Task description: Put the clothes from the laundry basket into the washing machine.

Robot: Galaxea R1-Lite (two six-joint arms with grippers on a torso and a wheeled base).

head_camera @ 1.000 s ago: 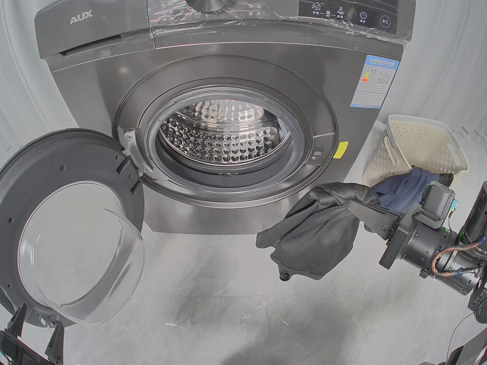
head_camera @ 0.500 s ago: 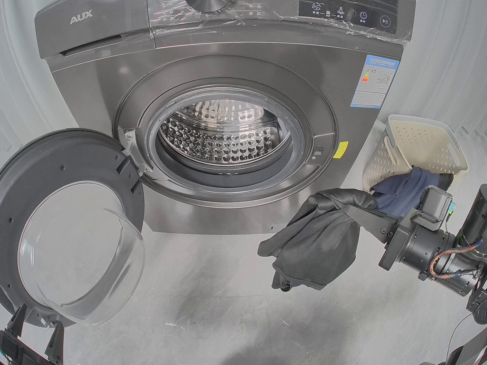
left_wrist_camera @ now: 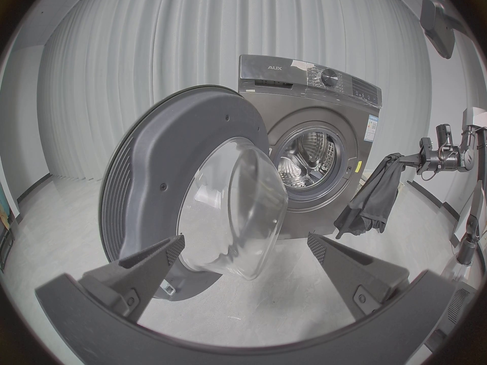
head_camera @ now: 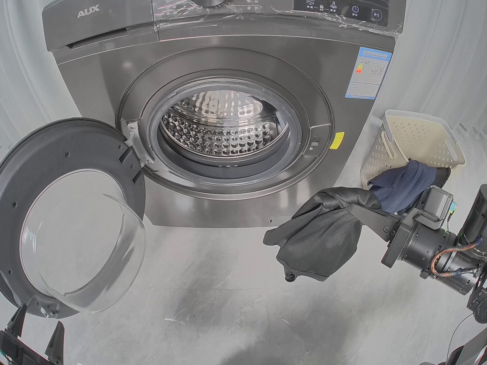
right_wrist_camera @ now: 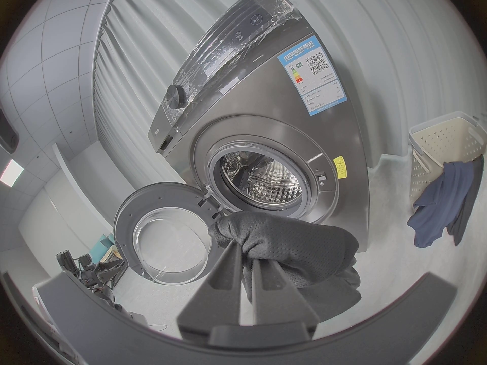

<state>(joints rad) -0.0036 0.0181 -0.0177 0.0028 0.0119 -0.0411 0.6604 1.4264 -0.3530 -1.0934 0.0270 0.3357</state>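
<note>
My right gripper (head_camera: 357, 208) is shut on a dark grey garment (head_camera: 317, 234), which hangs above the floor right of and below the washing machine's open drum (head_camera: 223, 125). In the right wrist view the grey garment (right_wrist_camera: 289, 244) bunches over the closed fingers (right_wrist_camera: 269, 285), with the drum (right_wrist_camera: 261, 178) beyond. The cream laundry basket (head_camera: 421, 138) stands beside the machine's right side, a navy garment (head_camera: 403, 186) draped over its front rim. My left gripper (left_wrist_camera: 243, 247) is open and holds nothing, low at the left near the swung-open door (left_wrist_camera: 193, 188).
The round door (head_camera: 66, 209) stands wide open on the machine's left, its glass bowl bulging outward. Bare grey floor (head_camera: 213, 300) lies in front of the machine. A pale curtain wall runs behind.
The whole head view shifted slightly. The grey garment and my right gripper edged a little at about the same height. The left gripper has moved a little too.
</note>
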